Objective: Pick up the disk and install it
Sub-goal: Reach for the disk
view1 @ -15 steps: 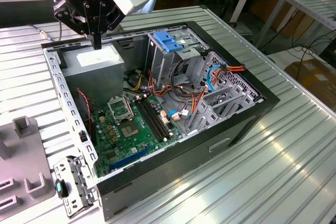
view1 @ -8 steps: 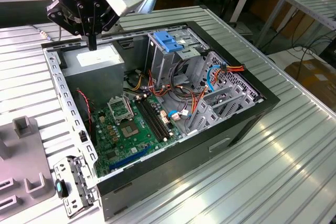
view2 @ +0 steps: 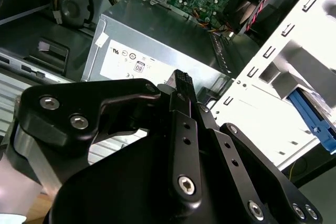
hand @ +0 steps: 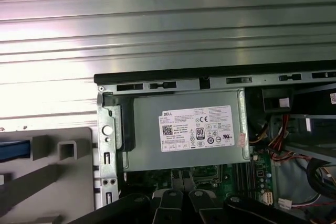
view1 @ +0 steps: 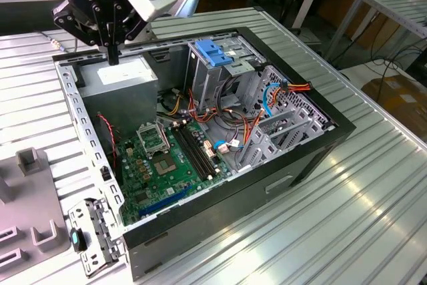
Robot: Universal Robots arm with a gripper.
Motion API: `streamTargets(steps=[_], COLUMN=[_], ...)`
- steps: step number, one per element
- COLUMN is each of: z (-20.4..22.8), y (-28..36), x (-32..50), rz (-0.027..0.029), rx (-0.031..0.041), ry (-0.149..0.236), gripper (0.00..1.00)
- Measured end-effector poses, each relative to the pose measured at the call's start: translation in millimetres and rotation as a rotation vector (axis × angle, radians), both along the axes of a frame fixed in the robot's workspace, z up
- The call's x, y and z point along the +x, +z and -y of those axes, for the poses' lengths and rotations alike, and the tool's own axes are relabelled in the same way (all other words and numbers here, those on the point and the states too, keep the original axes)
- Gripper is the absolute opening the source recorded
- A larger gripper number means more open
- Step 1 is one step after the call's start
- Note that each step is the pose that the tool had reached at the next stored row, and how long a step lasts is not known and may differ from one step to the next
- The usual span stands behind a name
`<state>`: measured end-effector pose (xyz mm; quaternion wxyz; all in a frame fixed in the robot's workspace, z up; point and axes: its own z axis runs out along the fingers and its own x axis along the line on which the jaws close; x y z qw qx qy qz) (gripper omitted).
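One black gripper (view1: pixel 113 57) hung at the exterior view's left, over the back corner of the open computer case (view1: pixel 320 148). Its two fingers were pressed together, and nothing was held between them. Close under it sat the big grey power box (view1: pixel 123 77) with a white sticker on top.

The disk (hand: pixel 10 150) was outside the case, in a grey holder (hand: pixel 58 166) on the ribbed metal table (view1: pixel 373 218). In the first wrist view its blue edge peeked out behind the holder's posts. The gripper was apart from it.

Inside the case lay a green board (view1: pixel 160 165) and lots of red and yellow wires (view1: pixel 250 125). A blue latch (view1: pixel 212 53) sat on the grey cage.
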<state>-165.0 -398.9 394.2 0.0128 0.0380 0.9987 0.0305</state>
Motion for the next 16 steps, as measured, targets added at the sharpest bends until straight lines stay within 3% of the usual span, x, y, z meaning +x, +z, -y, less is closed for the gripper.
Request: streamTargets(steps=[16], z=[0.0], y=[0.0], x=[-14.4], rz=[-0.0001], rx=[0.0], ry=[0.0], gripper=[0.11])
